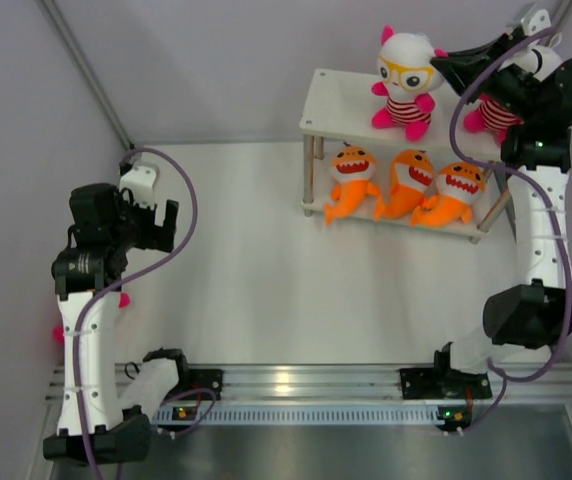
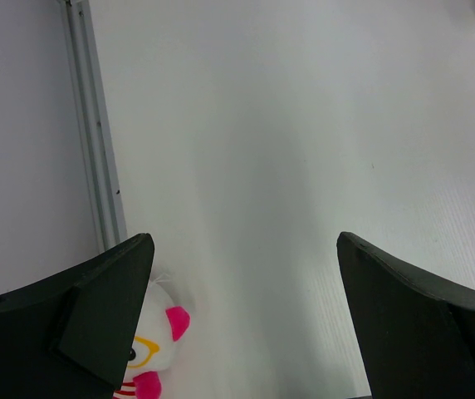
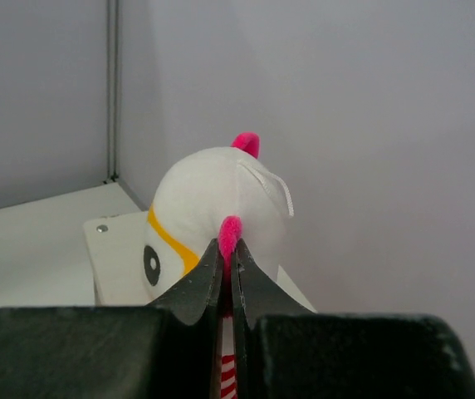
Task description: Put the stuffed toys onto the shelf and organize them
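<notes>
The shelf [image 1: 338, 100] stands at the back right. Three orange sharks [image 1: 352, 182] [image 1: 408, 182] [image 1: 455, 192] sit in a row on its lower board. A white-headed doll [image 1: 406, 72] with yellow glasses sits upright on the top board. A second doll [image 1: 490, 116] beside it is mostly hidden under my right arm. My right gripper [image 1: 436, 62] [image 3: 231, 245] is shut on the pink ear of the first doll [image 3: 213, 199]. At the left, my left gripper [image 1: 156, 226] [image 2: 246, 320] hangs open over the table. A third doll [image 2: 156, 342] lies on the table, well below it.
Grey walls close in on the left, back and right, with a metal post [image 2: 95, 141] in the left corner. The third doll's pink limbs [image 1: 123, 298] poke out from behind the left arm. The arm bases sit on a rail [image 1: 306, 385] at the near edge.
</notes>
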Motion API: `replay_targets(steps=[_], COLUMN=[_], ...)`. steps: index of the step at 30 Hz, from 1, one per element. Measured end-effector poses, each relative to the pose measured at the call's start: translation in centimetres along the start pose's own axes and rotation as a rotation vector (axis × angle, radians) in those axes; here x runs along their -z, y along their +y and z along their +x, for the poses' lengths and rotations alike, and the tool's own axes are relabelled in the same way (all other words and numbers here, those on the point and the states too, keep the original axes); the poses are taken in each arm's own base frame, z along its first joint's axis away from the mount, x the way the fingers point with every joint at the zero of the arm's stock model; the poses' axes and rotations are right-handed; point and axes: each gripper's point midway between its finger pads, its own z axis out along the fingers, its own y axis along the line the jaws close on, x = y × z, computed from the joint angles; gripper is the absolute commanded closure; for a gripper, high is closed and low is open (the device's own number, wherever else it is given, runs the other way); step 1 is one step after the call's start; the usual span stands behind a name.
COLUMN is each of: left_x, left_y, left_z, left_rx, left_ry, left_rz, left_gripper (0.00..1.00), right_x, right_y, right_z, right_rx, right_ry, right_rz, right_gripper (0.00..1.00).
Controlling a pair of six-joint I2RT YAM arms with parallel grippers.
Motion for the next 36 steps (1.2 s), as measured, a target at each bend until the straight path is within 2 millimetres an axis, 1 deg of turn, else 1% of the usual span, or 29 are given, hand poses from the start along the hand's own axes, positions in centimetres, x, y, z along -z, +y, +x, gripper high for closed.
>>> replay_targets(steps=[4,9,12,13,15,16,21,22,26,34,36], left_x=[0.0,0.0,-0.1,-0.1,-0.1,-0.1,-0.1,-0.1,-0.1,-0.1,-0.1], left_y=[0.0,-0.1,-0.1,-0.1,-0.1,-0.1,-0.1,-0.1,-0.1,-0.1,-0.1], left_z=[0.0,0.2,0.2,0.2,0.2,0.2,0.2,0.3,0.3,0.3,0.3], left_rx=[0.000,0.001,0.001,0.002,0.002,0.002,0.002,0.002,0.002,0.002,0.002], left_ry=[0.002,0.008,0.011,0.012,0.012,0.012,0.012,0.012,0.013,0.013,0.013], left_rz=[0.001,0.003,0.003,0.004,0.004,0.004,0.004,0.004,0.004,0.005,0.005], left_gripper=[0.02,0.02,0.02,0.02,0.02,0.02,0.02,0.02,0.02,0.02,0.02], right_x=[0.1,0.2,0.3,0.3,0.3,0.4,0.4,0.5,0.6,1.0,1.1], right_y=[-0.8,-0.9,-1.1,-1.2,-1.4,-1.4,-1.8,-1.8,-1.8,-1.1,-0.9], right_z=[1.0,1.3,1.6,1.8,2.0,2.1,2.3,2.2,1.9,0.0,-0.5], right_rx=[-0.019,-0.004,0.010,0.012,0.017,0.017,0.036,0.042,0.054,0.089,0.100], right_ry=[0.013,0.021,0.033,0.037,0.045,0.048,0.055,0.056,0.054,0.034,0.028], right_rz=[0.003,0.003,0.012,0.015,0.022,0.026,0.044,0.046,0.053,0.063,0.064], right_gripper=[1.00,1.00,0.87,0.78,0.72,0.66,0.62,0.58,0.52,0.40,0.40])
